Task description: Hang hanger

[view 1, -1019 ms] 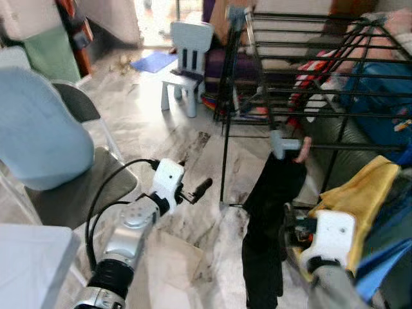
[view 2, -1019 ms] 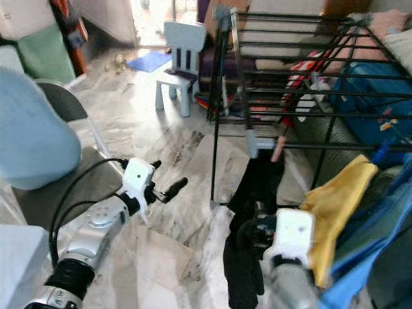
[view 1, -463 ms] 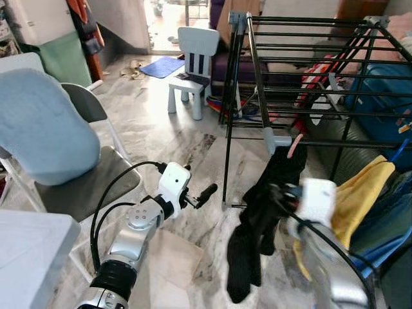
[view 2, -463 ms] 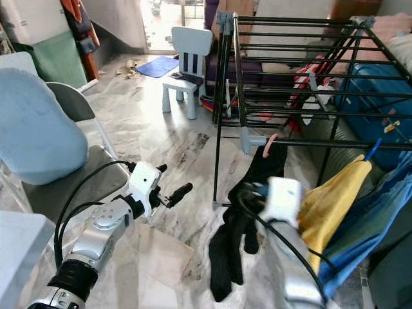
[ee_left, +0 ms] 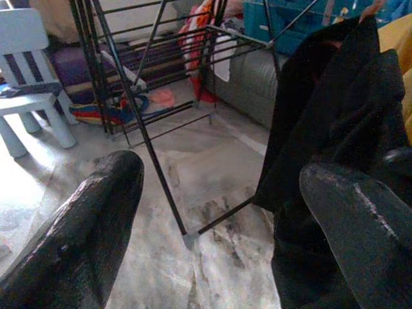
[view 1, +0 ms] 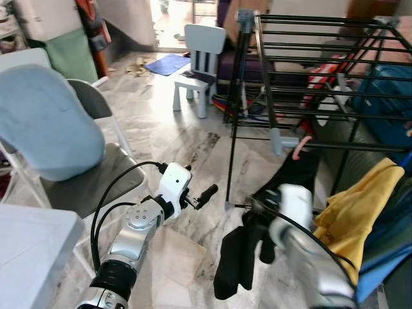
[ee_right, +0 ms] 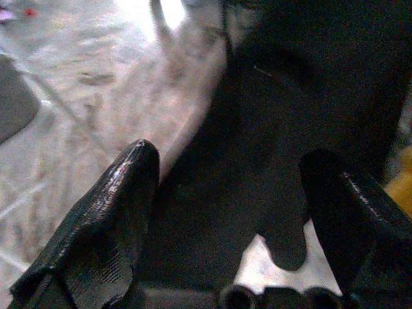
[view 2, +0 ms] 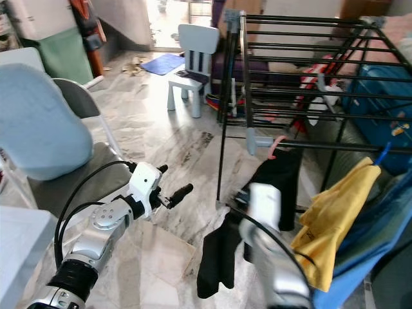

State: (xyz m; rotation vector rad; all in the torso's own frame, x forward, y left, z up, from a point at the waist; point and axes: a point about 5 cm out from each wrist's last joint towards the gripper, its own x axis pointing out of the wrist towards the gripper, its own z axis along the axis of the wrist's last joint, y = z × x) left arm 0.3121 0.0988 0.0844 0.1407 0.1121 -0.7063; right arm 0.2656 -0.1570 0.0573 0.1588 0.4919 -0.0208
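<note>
A pink hanger hook (view 1: 300, 147) sits over the near bar of the black drying rack (view 1: 335, 38). From it hangs a black garment (view 1: 297, 177) whose lower end trails towards the floor (view 2: 215, 257). My right arm's white wrist (view 1: 293, 201) is blurred, right in front of the garment. In the right wrist view my right gripper (ee_right: 238, 187) is open, with the black cloth just beyond its fingers. My left gripper (view 1: 207, 190) is held out over the marble floor left of the rack leg, open and holding nothing (ee_left: 222, 187).
A grey folding chair with a light blue cushion (view 1: 45, 122) stands at the left, and a white table corner (view 1: 32, 251) is at the lower left. A white child's chair (view 1: 199, 55) stands further back. Yellow cloth (view 1: 357, 206) and blue cloth (view 1: 386, 257) hang at the right.
The camera has shifted a little. My right arm has swung down and to the left, ending against the black garment, whose lower end has swung left. The left arm holds its pose.
</note>
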